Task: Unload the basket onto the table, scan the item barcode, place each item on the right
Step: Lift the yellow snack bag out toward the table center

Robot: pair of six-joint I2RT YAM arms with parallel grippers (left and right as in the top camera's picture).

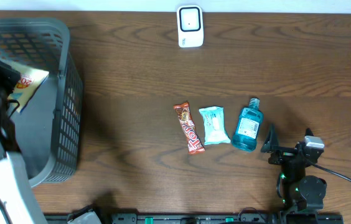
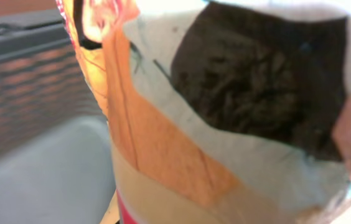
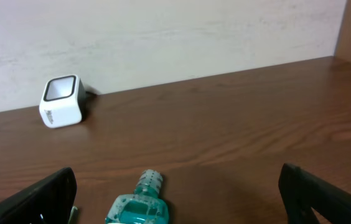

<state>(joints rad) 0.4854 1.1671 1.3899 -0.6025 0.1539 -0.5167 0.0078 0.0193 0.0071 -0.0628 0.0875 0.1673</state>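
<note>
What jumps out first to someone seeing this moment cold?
An orange and white snack bag fills the left wrist view, over the grey basket at far left. In the middle, a candy bar, a pale packet and a blue bottle lie in a row, the open right gripper facing the bottle.
</note>
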